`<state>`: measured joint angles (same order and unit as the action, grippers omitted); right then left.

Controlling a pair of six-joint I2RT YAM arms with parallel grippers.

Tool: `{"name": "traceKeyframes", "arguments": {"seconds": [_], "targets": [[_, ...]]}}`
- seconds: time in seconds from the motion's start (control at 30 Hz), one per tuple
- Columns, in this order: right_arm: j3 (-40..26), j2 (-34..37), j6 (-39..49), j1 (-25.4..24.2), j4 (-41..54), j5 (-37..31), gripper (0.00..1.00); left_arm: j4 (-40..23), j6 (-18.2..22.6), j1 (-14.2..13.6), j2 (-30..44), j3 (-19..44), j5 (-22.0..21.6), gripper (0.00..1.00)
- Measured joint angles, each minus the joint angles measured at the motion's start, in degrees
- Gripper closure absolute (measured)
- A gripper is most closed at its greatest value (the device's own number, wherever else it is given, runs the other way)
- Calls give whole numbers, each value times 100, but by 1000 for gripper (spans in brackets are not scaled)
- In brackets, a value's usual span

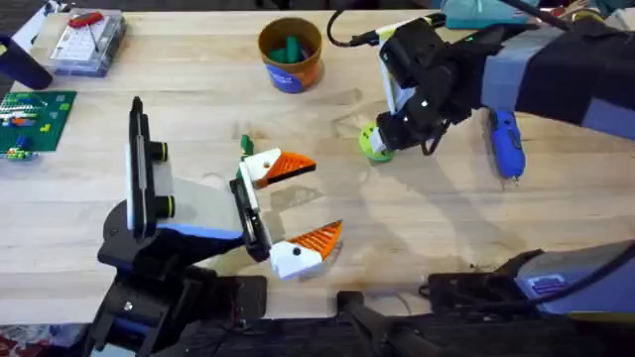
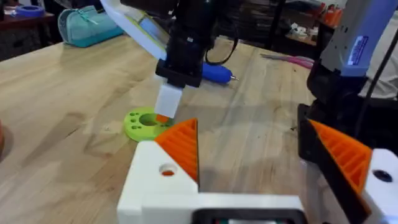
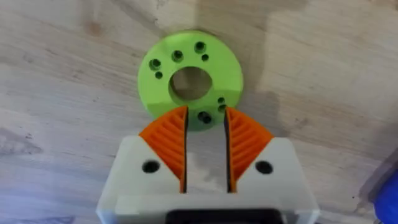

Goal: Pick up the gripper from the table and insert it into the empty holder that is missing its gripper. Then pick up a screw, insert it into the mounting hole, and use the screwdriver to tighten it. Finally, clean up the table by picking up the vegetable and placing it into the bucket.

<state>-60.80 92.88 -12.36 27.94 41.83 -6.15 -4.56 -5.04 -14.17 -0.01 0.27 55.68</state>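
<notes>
Above the flat green plastic ring point(image 3: 189, 81) on the wooden counter point(image 1: 198, 89), my right gripper point(image 3: 206, 155) hangs narrowly parted, empty. Straddling only the rim, it may slip; orange bucket point(image 1: 291, 55) waits far off.

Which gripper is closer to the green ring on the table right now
Right. The right gripper hangs directly over the green ring, fingers straddling its near edge. The left gripper sits open, well apart toward the table's middle.
</notes>
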Motion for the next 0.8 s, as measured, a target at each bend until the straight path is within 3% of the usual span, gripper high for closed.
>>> {"name": "traceKeyframes", "arguments": {"seconds": [0.5,0.8], "targets": [[0,-2,0,0,-1,0,813,0,2,0,0,0,0,10],[0,0,2,0,-1,0,993,0,0,0,0,0,0,10]]}}
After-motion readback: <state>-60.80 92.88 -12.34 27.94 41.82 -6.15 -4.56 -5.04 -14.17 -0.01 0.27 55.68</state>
